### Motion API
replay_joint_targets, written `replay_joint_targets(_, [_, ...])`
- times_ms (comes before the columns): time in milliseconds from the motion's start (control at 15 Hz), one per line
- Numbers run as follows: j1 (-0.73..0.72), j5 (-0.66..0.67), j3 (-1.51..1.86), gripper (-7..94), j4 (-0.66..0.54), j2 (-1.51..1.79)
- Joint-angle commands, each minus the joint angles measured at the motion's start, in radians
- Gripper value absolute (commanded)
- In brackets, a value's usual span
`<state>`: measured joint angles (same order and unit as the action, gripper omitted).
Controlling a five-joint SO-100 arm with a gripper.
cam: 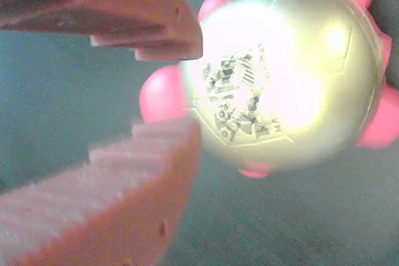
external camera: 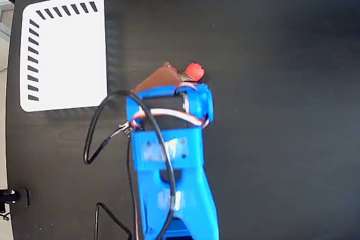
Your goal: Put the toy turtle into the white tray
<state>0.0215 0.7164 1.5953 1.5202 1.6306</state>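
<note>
- In the wrist view the toy turtle (cam: 283,82) lies just right of the gripper (cam: 177,88), its near end between the fingertips.
- In the fixed view the white tray (external camera: 64,54) lies well to the gripper's (external camera: 169,77) upper left, on the table (external camera: 281,54).

The shiny gold-silver domed shell of the toy turtle (cam: 280,85) carries a dark printed mark in the wrist view, too blurred to read.
</note>
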Motion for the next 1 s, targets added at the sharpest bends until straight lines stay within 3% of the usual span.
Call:
replay_joint_targets(0, [0.017,0.097,-0.067,26,0.020,-0.003])
replay_joint_targets(133, [0.035,0.167,-0.064,39,0.014,-0.038])
replay_joint_targets(400, [0.064,0.213,-0.063,45,-0.017,-0.092])
replay_joint_targets(467, [0.080,0.229,-0.067,53,-0.012,-0.107])
replay_joint_targets(933, [0.150,0.253,0.021,65,-0.081,-0.192])
